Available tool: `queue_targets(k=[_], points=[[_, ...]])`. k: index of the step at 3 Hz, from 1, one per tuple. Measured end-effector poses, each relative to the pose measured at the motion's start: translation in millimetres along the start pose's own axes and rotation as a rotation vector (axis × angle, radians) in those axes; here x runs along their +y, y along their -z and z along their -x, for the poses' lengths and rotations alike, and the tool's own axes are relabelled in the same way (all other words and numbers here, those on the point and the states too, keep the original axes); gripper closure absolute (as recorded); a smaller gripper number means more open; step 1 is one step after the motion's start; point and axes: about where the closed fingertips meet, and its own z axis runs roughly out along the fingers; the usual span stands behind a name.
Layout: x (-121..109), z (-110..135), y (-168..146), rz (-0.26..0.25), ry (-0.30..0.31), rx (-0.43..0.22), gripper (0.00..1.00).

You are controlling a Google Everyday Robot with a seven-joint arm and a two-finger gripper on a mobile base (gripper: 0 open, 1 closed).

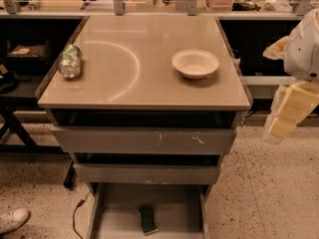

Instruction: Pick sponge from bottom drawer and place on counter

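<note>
Got sponge (pixel 147 219) at 6 o'clock in bottom drawer (pixel 119 208), tool (pixel 290 112) at 3 o'clock. Its jaws are apart.

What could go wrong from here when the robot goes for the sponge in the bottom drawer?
1. The claw hangs right of the cabinet, far above the sponge. Reaching down, the arm might clip the two upper drawers that jut over the bottom drawer.
2. The sponge lies flat on the drawer floor, so a grasp may scrape or slip.
3. Placing it on the counter could bump the white bowl.
</note>
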Motion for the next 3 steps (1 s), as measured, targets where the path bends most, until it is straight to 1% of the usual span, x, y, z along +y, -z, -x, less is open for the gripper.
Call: queue_targets(k=[1, 2, 3], points=[[31, 19, -46, 0.079, 0.031, -0.086, 0.0], [63, 37, -107, 0.165, 0.062, -0.157, 0.0], [63, 37, -107, 0.165, 0.062, -0.157, 0.0]])
